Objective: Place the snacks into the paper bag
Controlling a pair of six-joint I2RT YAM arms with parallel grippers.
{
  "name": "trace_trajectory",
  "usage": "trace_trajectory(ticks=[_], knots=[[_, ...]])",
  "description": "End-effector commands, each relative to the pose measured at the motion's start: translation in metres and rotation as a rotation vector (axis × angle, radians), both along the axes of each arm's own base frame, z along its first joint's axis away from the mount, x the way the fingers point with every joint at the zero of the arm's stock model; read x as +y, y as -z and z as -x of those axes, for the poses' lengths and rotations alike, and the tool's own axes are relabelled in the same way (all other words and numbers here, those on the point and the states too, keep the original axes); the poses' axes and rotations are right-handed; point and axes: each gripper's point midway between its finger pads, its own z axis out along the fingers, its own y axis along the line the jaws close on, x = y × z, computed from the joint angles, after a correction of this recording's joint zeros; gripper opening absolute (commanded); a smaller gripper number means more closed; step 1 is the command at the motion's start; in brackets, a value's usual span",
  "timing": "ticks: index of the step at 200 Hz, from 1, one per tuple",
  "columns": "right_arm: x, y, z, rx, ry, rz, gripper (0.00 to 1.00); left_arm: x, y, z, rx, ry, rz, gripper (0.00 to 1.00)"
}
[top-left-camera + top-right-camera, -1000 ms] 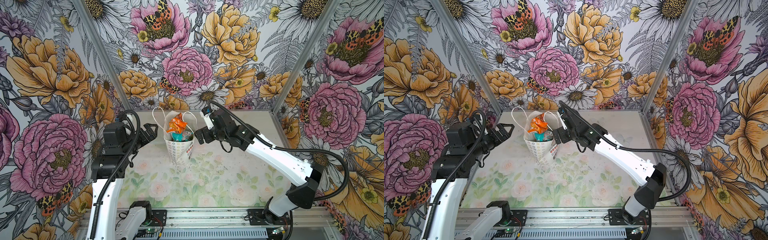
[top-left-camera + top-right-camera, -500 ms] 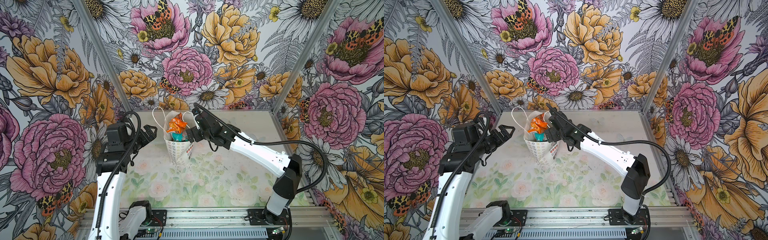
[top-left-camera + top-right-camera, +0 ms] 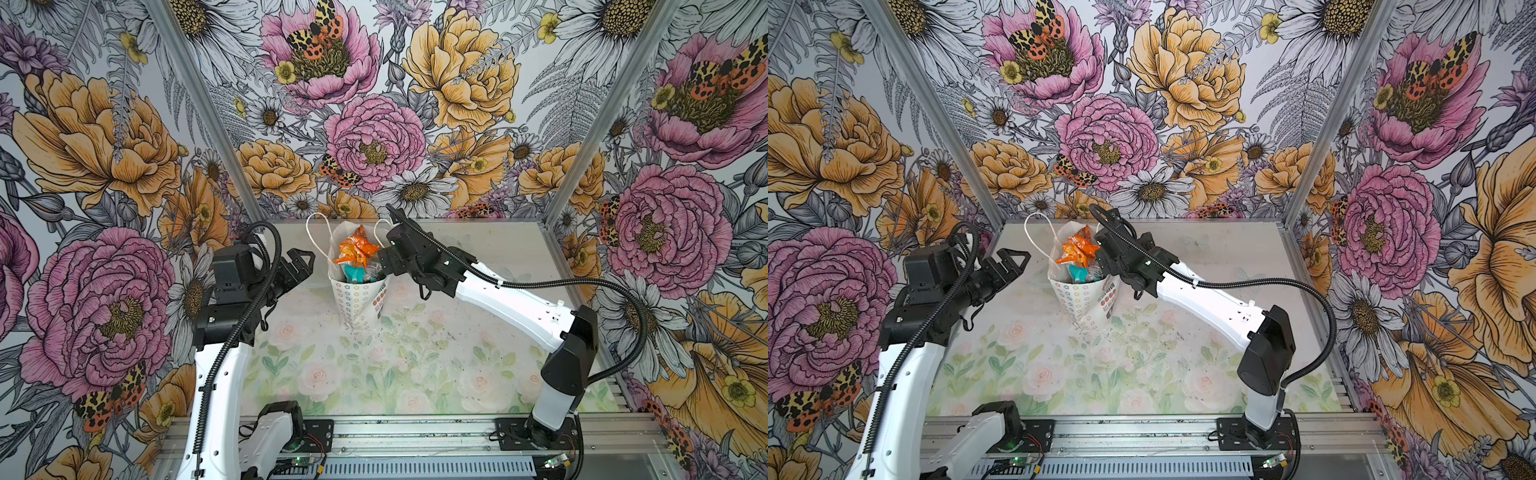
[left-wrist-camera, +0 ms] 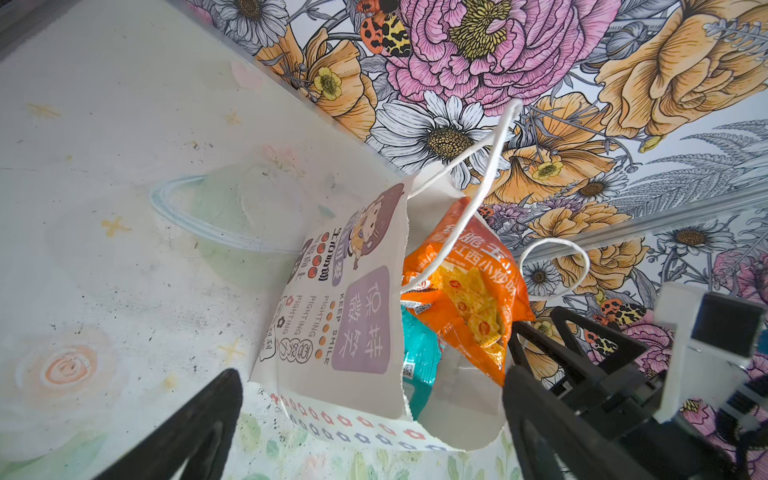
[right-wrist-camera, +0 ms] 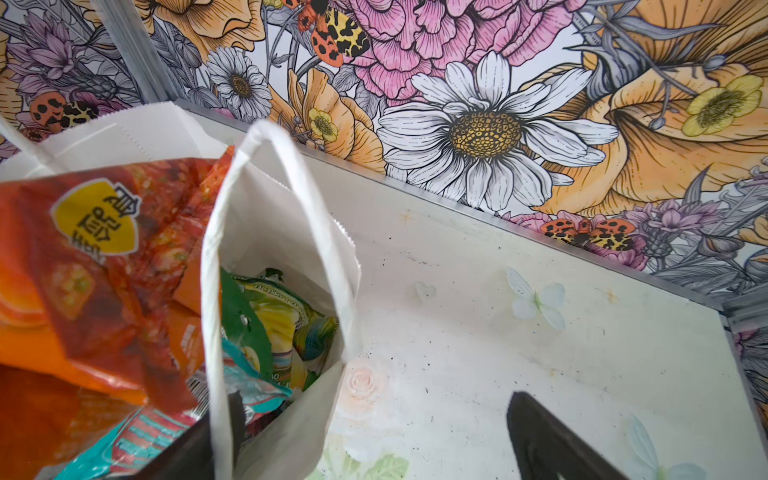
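Top views: the paper bag [image 3: 358,301] stands upright toward the back of the worktop [image 3: 415,365], loaded with snacks, between two open end effectors.

In both top views you see the orange packet [image 3: 356,249] sticking up out of the bag's mouth, with the teal packet [image 3: 353,274] just below it. The right wrist view shows you a green-yellow packet [image 5: 286,324] deeper inside. The left end effector [image 3: 308,269] hovers just beside the bag's left side, jaws spread wide, gripping nothing. The right end effector [image 5: 374,428] is at the bag's right rim, jaws wide apart and gripping nothing. One finger [image 5: 189,459] sits in the mouth behind a white cord handle [image 5: 216,291], and the other is over bare worktop.
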Motion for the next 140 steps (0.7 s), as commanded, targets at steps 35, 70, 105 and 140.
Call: trace_trajectory(ticks=[35,70,105,140], knots=[[-0.029,-0.041,-0.008,-0.095,0.106,-0.047,1.0,-0.001,-0.002,-0.001,-0.022,0.015,0.006,0.99],[-0.026,-0.064,0.001,-0.116,0.037,-0.098,1.0,0.0,0.0,-0.003,-0.013,0.01,0.008,0.99],[-0.005,-0.089,0.015,-0.128,-0.115,-0.196,1.0,0.0,0.003,-0.005,-0.005,0.009,0.017,0.99],[0.012,-0.098,0.017,-0.139,-0.185,-0.247,1.0,-0.001,0.003,-0.004,-0.004,0.008,0.022,0.99]])
